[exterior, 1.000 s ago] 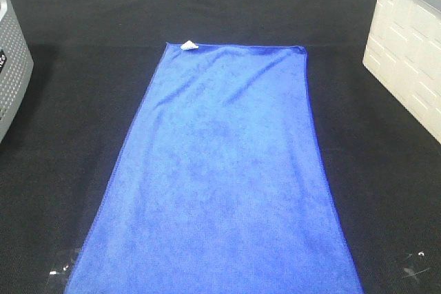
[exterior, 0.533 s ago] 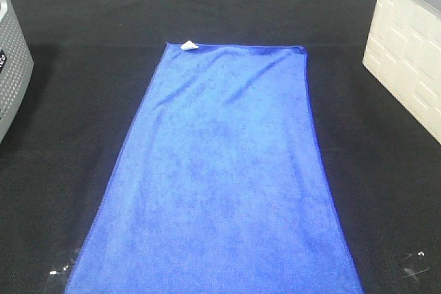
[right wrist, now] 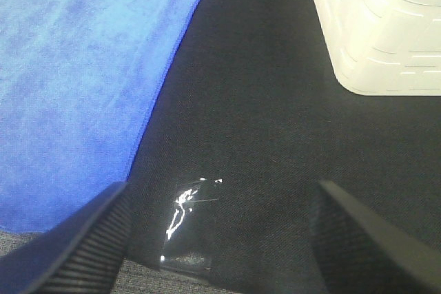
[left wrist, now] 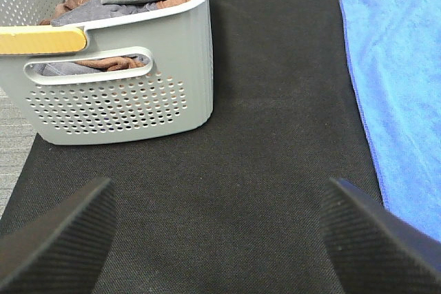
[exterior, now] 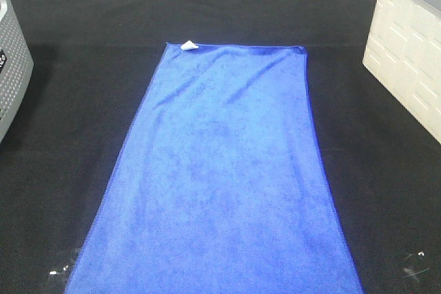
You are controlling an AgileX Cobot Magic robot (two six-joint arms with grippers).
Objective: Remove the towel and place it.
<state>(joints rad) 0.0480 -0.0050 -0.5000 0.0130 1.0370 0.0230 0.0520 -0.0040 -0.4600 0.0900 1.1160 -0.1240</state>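
Note:
The towel (exterior: 224, 170) is a royal-blue plush cloth lying flat on the black table covering (exterior: 207, 12), with a small white tag (exterior: 188, 45) at its far left corner. Neither arm shows in the exterior high view. In the left wrist view the left gripper (left wrist: 220, 239) stands open above bare black fabric, with the towel (left wrist: 400, 80) off to one side. The right gripper (right wrist: 220, 232) is open too, hovering over black fabric next to the towel (right wrist: 76, 80) near its edge. Nothing is between either pair of fingers.
A grey perforated basket (left wrist: 117, 101) with a yellow handle holds folded grey and brown cloths at the table's left edge (exterior: 12, 67). A white ribbed box (exterior: 406, 67) stands at the right. A strip of shiny tape (right wrist: 186, 225) lies on the fabric near the front edge.

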